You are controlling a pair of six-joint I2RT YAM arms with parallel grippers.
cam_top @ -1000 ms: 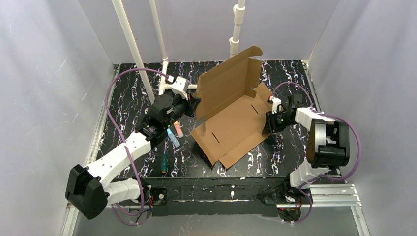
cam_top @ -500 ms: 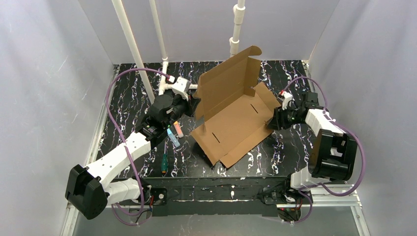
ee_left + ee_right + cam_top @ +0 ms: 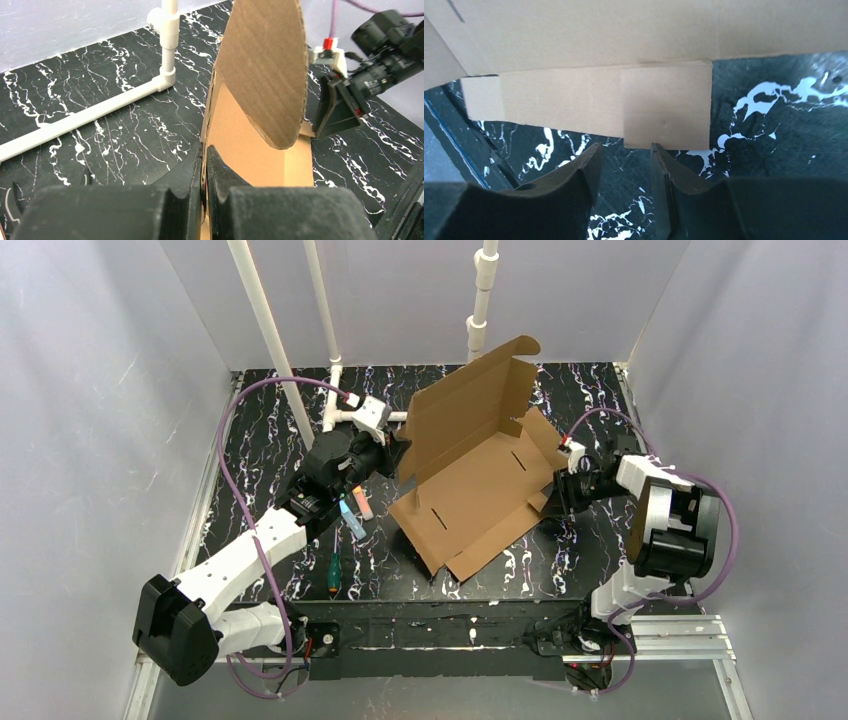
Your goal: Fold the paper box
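Observation:
The paper box (image 3: 478,480) is a brown cardboard sheet lying part-folded on the black table, its back panel (image 3: 465,410) standing up. My left gripper (image 3: 395,455) is shut on the left edge of that raised panel; the left wrist view shows the cardboard (image 3: 260,70) pinched between both fingers. My right gripper (image 3: 556,502) sits at the box's right edge, low over the table. In the right wrist view its jaws (image 3: 626,150) are open with nothing between them, just short of a small flap (image 3: 666,105).
White PVC pipes (image 3: 275,340) stand at the back left and centre. A screwdriver (image 3: 332,572) and small coloured markers (image 3: 355,515) lie left of the box, near the left arm. Grey walls close in the black marbled table (image 3: 260,440).
The right gripper moved slightly outward and back, staying near the box's right edge, jaws opened wider. The left gripper kept its hold, unmoved.

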